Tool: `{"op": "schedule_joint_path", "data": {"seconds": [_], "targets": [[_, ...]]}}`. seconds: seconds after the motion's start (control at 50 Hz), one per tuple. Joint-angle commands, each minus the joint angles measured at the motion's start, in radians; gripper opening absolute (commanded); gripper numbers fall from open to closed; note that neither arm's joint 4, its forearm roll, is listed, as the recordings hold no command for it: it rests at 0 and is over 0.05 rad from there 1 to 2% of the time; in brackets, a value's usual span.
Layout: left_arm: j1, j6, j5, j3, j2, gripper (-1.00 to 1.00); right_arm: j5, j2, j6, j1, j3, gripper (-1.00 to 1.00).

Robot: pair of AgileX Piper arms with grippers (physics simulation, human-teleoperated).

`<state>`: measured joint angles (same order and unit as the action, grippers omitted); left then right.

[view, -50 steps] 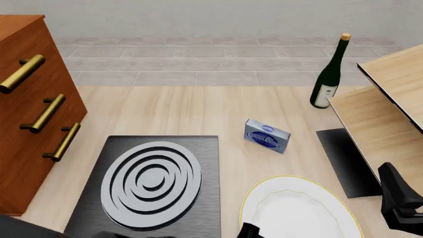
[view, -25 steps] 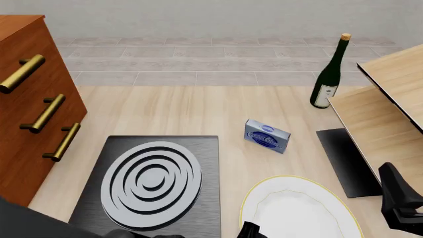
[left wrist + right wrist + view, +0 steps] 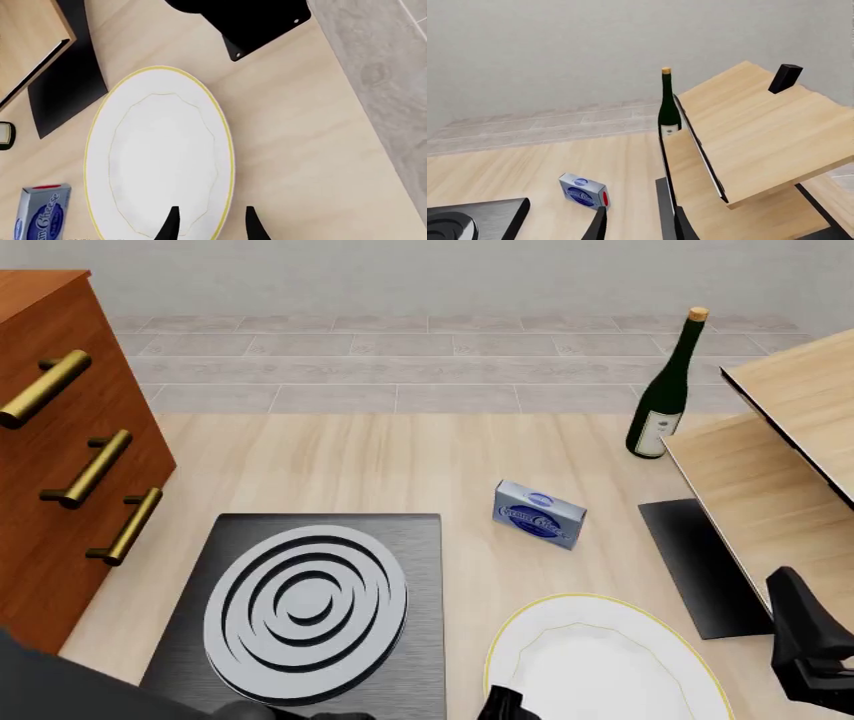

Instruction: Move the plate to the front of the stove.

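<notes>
My left arm [image 3: 80,690] has shifted only a little, still covering the near edge of the stove [image 3: 314,615]. My right arm [image 3: 814,645] dipped slightly.

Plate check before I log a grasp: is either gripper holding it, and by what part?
Nothing is held. The left gripper is open, its fingers straddling the plate rim. The right gripper is open over the table.
</notes>
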<state>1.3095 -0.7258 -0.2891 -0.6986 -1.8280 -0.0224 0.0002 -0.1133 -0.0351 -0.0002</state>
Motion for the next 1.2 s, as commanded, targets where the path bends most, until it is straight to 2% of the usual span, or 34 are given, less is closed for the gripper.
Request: {"op": "schedule_joint_path", "data": {"seconds": [0.02,0.16,0.18,0.72,1.2], "targets": [[-0.018,-0.101,-0.042,-0.026,-0.085,1.0,0.001,0.0,0.001,-0.001,0.0,1.0],[-0.019,-0.101,-0.042,-0.027,-0.086,1.0,0.002,0.0,0.001,-0.002,0.0,1.0],[-0.018,-0.099,-0.04,-0.029,-0.086,-1.0,0.002,0.0,-0.001,-0.002,0.0,1.0],[-0.019,-0.112,-0.043,-0.026,-0.074,-1.0,0.004,0.0,-0.005,-0.01,0.0,1.0],[-0.031,-0.171,0.021,-0.004,0.077,-1.0,0.011,0.0,-0.008,-0.015,0.0,1.0]]}}
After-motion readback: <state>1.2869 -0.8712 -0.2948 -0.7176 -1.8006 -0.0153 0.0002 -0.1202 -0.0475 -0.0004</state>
